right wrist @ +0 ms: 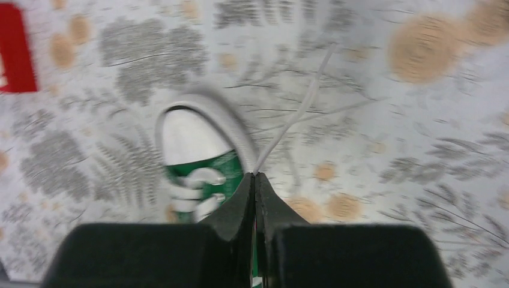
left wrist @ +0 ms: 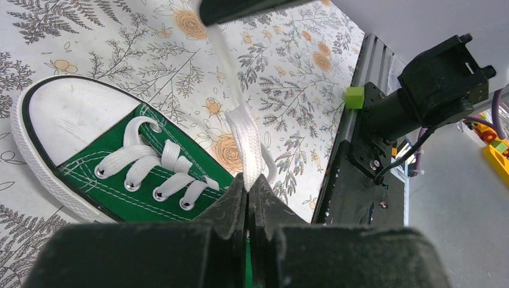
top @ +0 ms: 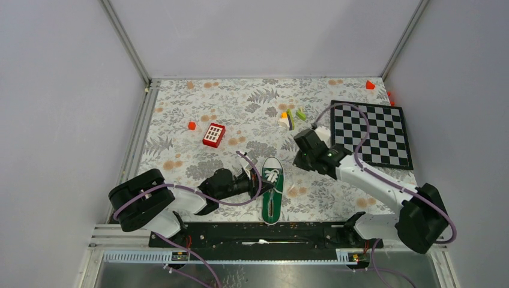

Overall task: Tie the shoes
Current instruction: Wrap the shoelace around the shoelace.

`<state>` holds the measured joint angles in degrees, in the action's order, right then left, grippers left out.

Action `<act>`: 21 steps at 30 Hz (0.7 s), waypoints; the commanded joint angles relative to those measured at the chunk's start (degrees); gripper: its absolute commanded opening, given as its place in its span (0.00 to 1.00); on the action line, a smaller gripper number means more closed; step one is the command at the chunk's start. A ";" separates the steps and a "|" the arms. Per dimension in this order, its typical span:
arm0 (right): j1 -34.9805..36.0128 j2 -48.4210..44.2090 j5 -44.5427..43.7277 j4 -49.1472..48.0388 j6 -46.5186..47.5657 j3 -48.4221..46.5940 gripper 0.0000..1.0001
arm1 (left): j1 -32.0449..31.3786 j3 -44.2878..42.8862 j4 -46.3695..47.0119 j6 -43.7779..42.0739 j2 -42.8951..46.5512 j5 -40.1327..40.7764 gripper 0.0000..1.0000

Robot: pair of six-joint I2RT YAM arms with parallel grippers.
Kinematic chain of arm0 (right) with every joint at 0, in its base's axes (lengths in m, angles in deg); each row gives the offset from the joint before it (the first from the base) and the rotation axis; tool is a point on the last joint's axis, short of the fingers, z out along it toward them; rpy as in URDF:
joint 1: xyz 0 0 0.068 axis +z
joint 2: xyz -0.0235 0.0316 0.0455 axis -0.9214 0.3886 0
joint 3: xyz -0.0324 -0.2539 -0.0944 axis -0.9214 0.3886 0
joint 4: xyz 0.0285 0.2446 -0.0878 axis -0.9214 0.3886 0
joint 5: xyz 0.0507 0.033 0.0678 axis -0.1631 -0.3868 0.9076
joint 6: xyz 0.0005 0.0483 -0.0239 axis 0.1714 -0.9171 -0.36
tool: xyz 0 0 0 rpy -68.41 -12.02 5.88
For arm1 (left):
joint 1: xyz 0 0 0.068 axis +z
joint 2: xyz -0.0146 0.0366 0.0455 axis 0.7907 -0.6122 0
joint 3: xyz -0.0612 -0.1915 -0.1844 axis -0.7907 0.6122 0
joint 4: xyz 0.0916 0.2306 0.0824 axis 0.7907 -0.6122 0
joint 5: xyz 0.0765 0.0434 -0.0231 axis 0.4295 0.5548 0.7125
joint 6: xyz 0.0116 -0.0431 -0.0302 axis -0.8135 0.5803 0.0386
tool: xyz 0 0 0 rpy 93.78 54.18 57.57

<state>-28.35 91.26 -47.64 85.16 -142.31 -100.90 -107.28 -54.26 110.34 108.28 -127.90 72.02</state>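
Top view: the green sneaker point(top: 271, 198) lies on the floral table cover point(top: 180, 114) close to the near edge, between the two arms. Its long axis runs near to far, with the heel by the black base rail point(top: 240, 231) and the toe pointing away from the bases. The left gripper point(top: 256, 179) sits just beside the laced part; the right gripper point(top: 297, 161) is near the toe end. A red-and-white block point(top: 213, 135) and a chessboard point(top: 372, 133) lie well apart from the shoe. I cannot read any lettering at this size.

Left wrist: the white toe cap points to the left of this view. The left gripper point(left wrist: 248, 183) has its fingers pressed together, pinching a white lace point(left wrist: 243, 135) that rises from the tips.

Right wrist, blurred: the green sneaker point(right wrist: 192, 150) points toe upward. The right gripper point(right wrist: 254, 177) is pressed together on a thin lace strand point(right wrist: 298, 114) that runs up and to the right
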 commanded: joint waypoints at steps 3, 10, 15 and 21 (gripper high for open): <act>9.29 7.33 1.28 -3.29 2.79 -11.35 0.00 | -0.10 0.23 2.86 -0.70 1.86 -2.58 0.00; 11.75 7.65 9.19 -10.82 -0.40 -11.51 0.00 | -0.08 0.30 2.91 -1.10 1.90 -2.47 0.00; 11.79 6.96 12.97 -12.45 0.40 -11.14 0.00 | -0.11 0.56 5.15 -0.34 0.62 -2.05 0.00; 12.46 4.72 16.49 -14.84 -1.47 -9.55 0.00 | -0.10 0.31 5.30 -0.37 0.01 -2.39 0.00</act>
<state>-16.81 99.00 -34.29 73.99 -142.18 -110.78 -107.28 -54.26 110.08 107.91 -127.68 71.78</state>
